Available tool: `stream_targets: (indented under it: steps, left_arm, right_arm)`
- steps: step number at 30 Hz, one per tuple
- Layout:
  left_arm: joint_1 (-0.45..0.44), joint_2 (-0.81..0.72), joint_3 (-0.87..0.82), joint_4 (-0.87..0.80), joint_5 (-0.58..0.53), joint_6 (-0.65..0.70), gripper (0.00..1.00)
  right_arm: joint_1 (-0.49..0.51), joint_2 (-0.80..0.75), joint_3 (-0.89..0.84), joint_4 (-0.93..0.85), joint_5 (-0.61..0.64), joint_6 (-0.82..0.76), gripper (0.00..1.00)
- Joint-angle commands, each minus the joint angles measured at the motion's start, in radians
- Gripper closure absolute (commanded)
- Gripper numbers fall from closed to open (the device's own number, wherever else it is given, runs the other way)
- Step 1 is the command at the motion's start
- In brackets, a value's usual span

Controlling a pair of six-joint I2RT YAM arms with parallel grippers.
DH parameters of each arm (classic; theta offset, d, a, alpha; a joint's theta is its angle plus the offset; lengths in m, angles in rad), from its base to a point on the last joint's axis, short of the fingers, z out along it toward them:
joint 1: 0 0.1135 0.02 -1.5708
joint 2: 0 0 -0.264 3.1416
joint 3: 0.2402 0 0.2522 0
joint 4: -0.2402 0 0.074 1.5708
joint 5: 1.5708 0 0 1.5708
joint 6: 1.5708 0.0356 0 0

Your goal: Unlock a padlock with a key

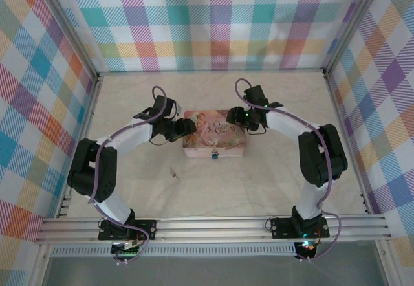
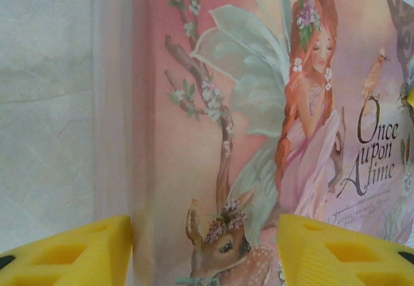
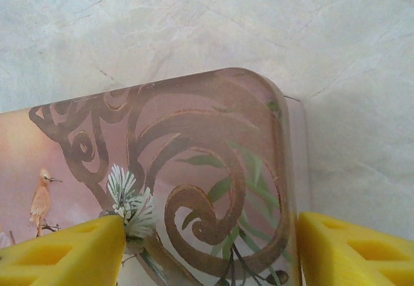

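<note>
The tiny blue padlock (image 1: 213,154) hangs at the middle of the front wall of a pink floral tin (image 1: 217,137). Left of the tin's front, the thin silvery key (image 1: 173,172) lies on the bare tabletop. My left gripper (image 1: 189,127) hovers open over the tin's left edge. In the left wrist view one yellow finger (image 2: 71,253) is off the tin's side and the other is over the lid (image 2: 259,105). My right gripper (image 1: 244,119) stands open at the tin's right end. In the right wrist view its fingers (image 3: 352,250) straddle a rounded lid corner (image 3: 213,156).
The pale marbled tabletop (image 1: 259,182) is walled by plaid panels on three sides. An aluminium rail (image 1: 213,226) carrying both arm bases runs along the near edge. Open floor lies in front of the tin around the key.
</note>
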Motion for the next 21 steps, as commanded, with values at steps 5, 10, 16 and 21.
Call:
stream_targets:
  steps: [5, 10, 16, 21]
  left_arm:
    - [-0.046, 0.085, 0.137, 0.067, 0.021, -0.014, 0.39]
    - [-0.046, 0.078, 0.131, 0.065, 0.017, -0.027, 0.38]
    - [-0.046, 0.007, 0.095, 0.016, -0.065, -0.035, 0.23]
    - [-0.038, -0.034, 0.098, -0.025, -0.121, -0.034, 0.17]
  right_arm:
    - [-0.013, 0.017, 0.059, 0.014, -0.073, -0.027, 0.30]
    - [-0.016, 0.017, 0.062, 0.014, -0.070, -0.037, 0.27]
    - [-0.016, -0.003, 0.060, -0.001, -0.043, -0.046, 0.17]
    - [-0.022, -0.034, 0.063, -0.031, -0.014, -0.058, 0.14]
